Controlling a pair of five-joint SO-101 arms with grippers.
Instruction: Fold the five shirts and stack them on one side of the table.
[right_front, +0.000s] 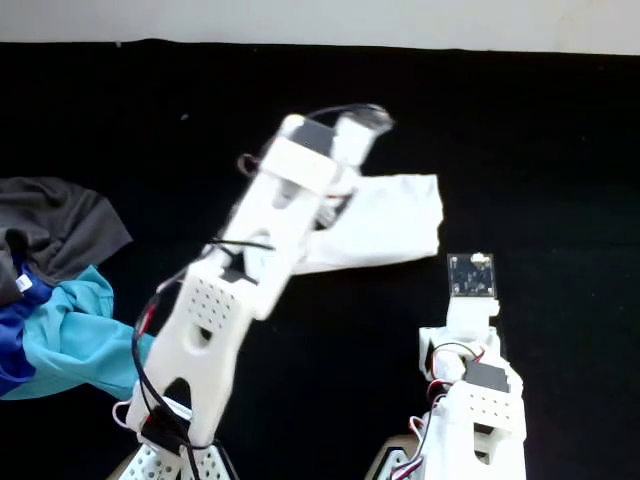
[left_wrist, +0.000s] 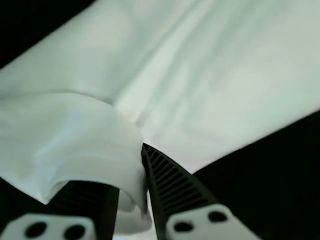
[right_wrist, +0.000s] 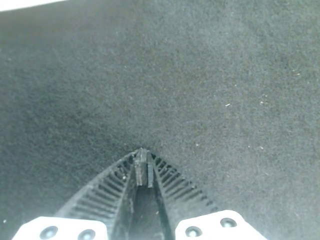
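White shirt (right_front: 390, 225), middle of black bench (right_front: 560, 150): fold clamped in left jaws. Right jaws: closed, holding nothing, by near edge.

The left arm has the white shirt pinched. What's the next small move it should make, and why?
Probably draw the pinched edge over the flat part to finish the fold: the left gripper is shut on a bunched edge of the white shirt, whose rest lies spread on the black table.
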